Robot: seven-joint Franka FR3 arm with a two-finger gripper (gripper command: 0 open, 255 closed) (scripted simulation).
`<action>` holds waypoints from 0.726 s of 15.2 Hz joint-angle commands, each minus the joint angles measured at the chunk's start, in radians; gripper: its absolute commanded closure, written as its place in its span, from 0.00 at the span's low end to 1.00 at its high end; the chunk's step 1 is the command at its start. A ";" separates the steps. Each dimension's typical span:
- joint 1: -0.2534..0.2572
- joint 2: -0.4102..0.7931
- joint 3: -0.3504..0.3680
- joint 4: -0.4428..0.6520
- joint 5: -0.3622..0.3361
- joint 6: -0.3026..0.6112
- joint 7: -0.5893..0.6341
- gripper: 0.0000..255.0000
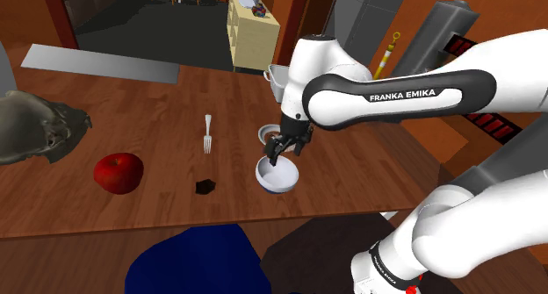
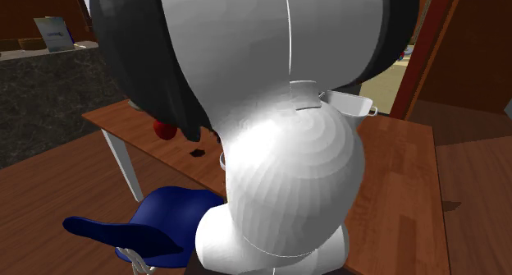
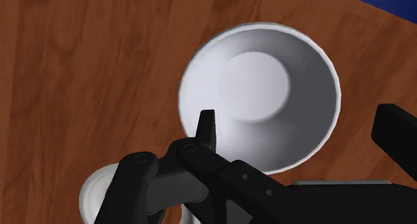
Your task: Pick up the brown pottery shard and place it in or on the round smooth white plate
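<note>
Shoulder view, starting at its left: a grey crumpled lump (image 1: 35,125) sits on the wooden table (image 1: 132,99). Next come a red apple (image 1: 118,172) and a fork (image 1: 208,132) lying farther back. Then there is the pottery shard (image 1: 205,186), a small dark piece whose shape is hard to make out and which looks nearly black. It lies on the table, free of the gripper, between the apple and the white plate (image 1: 277,180), near the plate but apart from it. The plate is deep, almost bowl-like. Just behind it stands a small white cup (image 1: 266,134) with a brownish inside. The gripper (image 1: 287,149) hangs right over the plate's far rim, and the white arm (image 1: 395,99) comes in from the right. In the wrist view the fingers (image 3: 206,126) stand spread, clasping nothing, and the plate's smooth hollow lies beyond them.
</note>
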 commanded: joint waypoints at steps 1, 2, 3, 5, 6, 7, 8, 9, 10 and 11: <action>0.007 0.073 0.030 0.027 -0.006 0.061 0.035 0.00; 0.010 0.106 0.043 0.042 -0.011 0.085 0.052 0.00; 0.013 0.139 0.056 0.058 -0.019 0.108 0.070 0.00; 0.020 0.208 0.080 0.094 -0.040 0.152 0.108 0.00; 0.023 0.243 0.091 0.114 -0.054 0.172 0.128 0.00; 0.027 0.278 0.102 0.135 -0.069 0.190 0.149 0.00; 0.032 0.314 0.111 0.157 -0.086 0.208 0.170 0.00; 0.037 0.350 0.119 0.180 -0.105 0.224 0.192 0.00; 0.043 0.386 0.126 0.205 -0.125 0.239 0.215 0.00; 0.050 0.422 0.132 0.231 -0.146 0.252 0.238 0.00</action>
